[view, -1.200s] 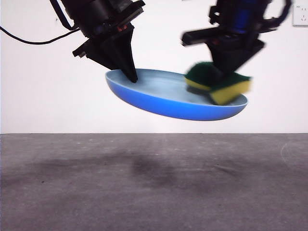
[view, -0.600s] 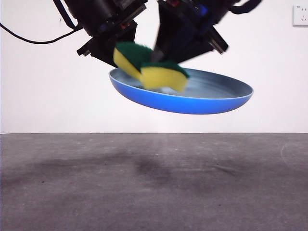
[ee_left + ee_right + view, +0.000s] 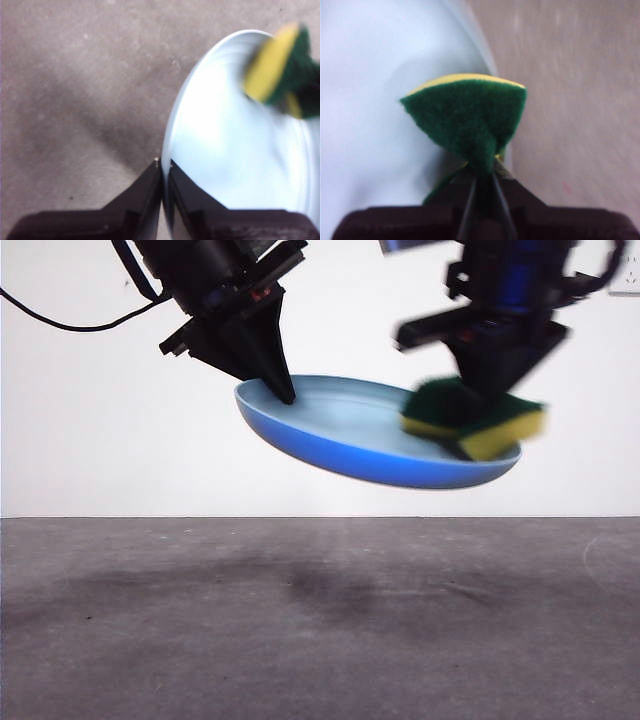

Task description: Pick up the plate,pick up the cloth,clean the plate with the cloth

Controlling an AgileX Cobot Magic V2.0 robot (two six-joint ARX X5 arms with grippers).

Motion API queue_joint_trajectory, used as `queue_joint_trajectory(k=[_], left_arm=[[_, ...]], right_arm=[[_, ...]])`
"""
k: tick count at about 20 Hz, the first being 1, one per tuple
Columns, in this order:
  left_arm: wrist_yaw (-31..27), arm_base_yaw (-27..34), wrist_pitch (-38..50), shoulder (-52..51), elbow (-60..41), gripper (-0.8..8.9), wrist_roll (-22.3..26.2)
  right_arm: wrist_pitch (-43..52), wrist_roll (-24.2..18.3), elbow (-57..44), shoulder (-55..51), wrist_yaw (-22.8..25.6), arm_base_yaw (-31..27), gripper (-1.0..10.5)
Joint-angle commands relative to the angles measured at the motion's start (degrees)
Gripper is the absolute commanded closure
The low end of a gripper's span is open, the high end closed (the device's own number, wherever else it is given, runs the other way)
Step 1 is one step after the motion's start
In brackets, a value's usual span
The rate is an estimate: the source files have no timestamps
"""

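Plate (image 3: 350, 445) rim pinched by left gripper (image 3: 163, 167); right gripper (image 3: 482, 172) clamps cloth (image 3: 470, 112).

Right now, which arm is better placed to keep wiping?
Right. Its gripper pinches the sponge against the plate; the left gripper is clamped on the plate's rim, holding it up.

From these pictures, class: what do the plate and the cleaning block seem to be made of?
The plate: probably plastic or melamine, light blue, smooth and matte with no sharp glare. The sponge: soft yellow foam with a fuzzy dark green scouring layer; it folds where the right gripper pinches it.
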Motion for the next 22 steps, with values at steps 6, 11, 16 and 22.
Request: queue_joint_trajectory(k=[6, 11, 16, 22], left_arm=[[4.0, 0.3, 2.6, 0.2, 0.0, 8.21, -0.5], [4.0, 2.9, 6.0, 0.2, 0.0, 8.21, -2.7], [-3.0, 4.8, 4.6, 0.3, 0.0, 8.21, -0.8], [-12.8, 6.8, 3.0, 1.8, -0.1, 8.21, 1.0]], right_arm=[[11.1, 0.8, -0.2, 1.8, -34.4, -0.2, 9.6], [-7.1, -0.7, -0.2, 4.4, -34.7, -0.2, 9.6], [-6.8, 1.0, -0.2, 0.1, -9.8, -0.2, 9.6], [-0.7, 1.3, -0.2, -8.1, -6.4, -0.2, 9.6]])
